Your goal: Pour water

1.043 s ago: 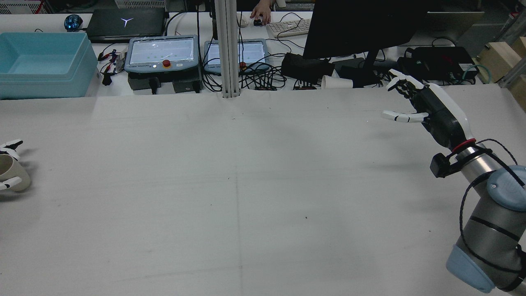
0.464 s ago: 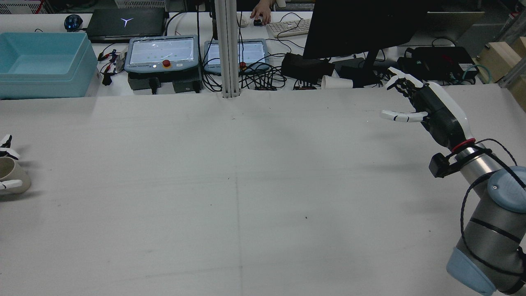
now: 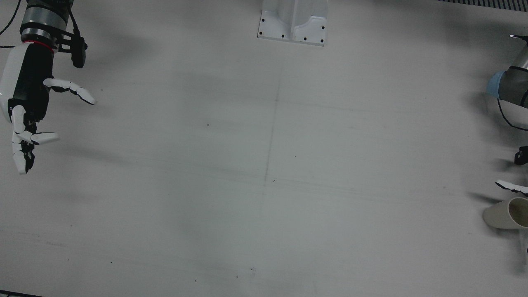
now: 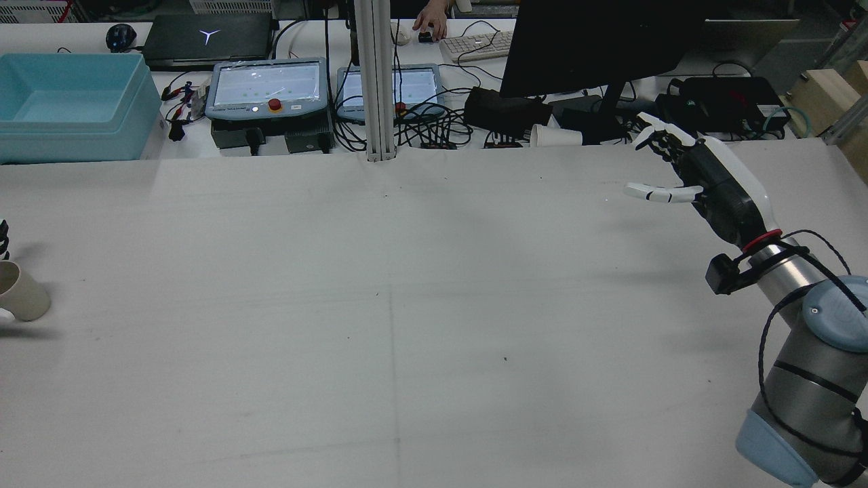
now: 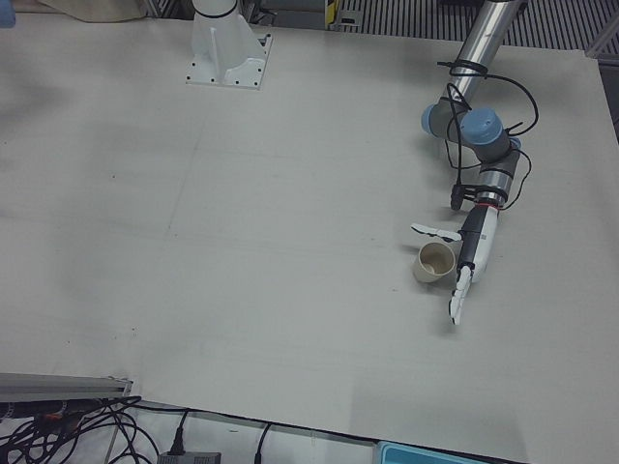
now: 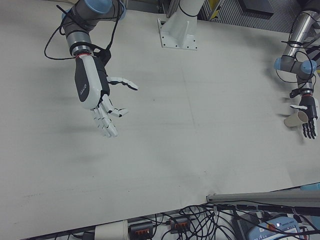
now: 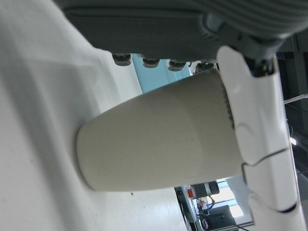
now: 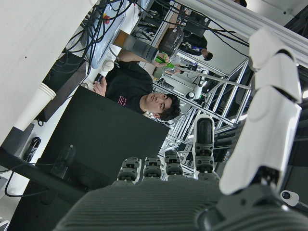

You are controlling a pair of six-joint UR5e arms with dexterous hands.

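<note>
Left-front view shows the beige, tapered, handleless cup [image 5: 434, 262] standing upright on the white cloth-covered table [image 5: 242, 242], out toward the table's edge on the robot's left side, at about four o'clock from the centre of that picture. The left hand [image 5: 468, 256] sits just beside the cup with its fingers [image 5: 456, 302] stretched out straight and its thumb reaching past the cup's far side; the cup lies in the gap between thumb and fingers, and the hand is spread wide rather than clasped around it. Whether the palm touches the cup wall cannot be told. In the left hand view the cup [image 7: 154, 139] fills the middle, base on the table, with one white finger [image 7: 260, 139] lying along its rim end. In the rear view the same cup [image 4: 20, 291] peeks in at nine o'clock, slightly cut by the edge. The right hand [image 6: 95, 95] hangs above bare table on the opposite side, holding nothing, its fingers apart and the thumb pointing sideways; the rear view puts it [image 4: 705, 183] near two o'clock, close to the far border of the cloth. Beyond that border lie a light-blue plastic tub [image 4: 71, 105] at ten o'clock and a white paper cup lying on its side [image 4: 555, 135] among black cables.
</note>
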